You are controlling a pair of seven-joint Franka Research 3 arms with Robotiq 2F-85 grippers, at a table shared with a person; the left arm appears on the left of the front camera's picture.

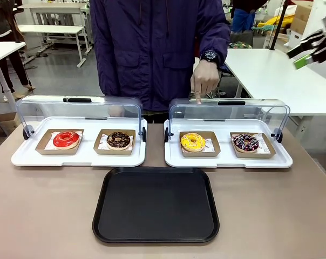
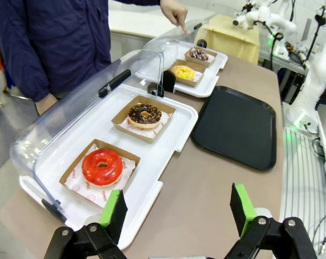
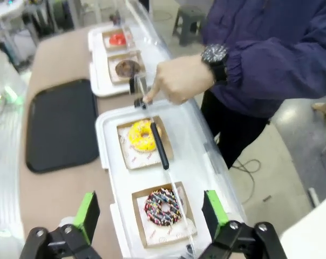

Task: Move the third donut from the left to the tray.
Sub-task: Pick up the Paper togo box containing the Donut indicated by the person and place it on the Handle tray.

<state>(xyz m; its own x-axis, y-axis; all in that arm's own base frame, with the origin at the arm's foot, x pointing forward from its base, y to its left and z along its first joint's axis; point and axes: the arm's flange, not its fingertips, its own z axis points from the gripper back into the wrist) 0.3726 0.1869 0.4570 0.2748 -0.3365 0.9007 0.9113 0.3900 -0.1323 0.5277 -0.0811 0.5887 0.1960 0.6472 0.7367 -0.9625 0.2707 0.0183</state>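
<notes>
Hanging high at the right side of the table, the right gripper (image 1: pixel 296 57) is spread as wide as it goes and has hold of nothing. From its own camera it looks down on the right-hand white tray (image 1: pixel 228 161). Over on the other side the left gripper (image 2: pixel 177 208) is just the same: green pads well apart, nothing between them, hovering off the end of the left-hand white tray (image 1: pixel 79 159).

And the yellow donut (image 1: pixel 192 142)? It sits in its brown cardboard holder on the right-hand white tray, in the spot nearer the middle of the table, under a raised clear lid. A dark sprinkled donut (image 1: pixel 245 142) sits beside it. The person's hand (image 1: pixel 204 81) points down, fingertip at that lid's top edge. The black tray (image 1: pixel 156 205) lies on the table in front of the two white trays.
</notes>
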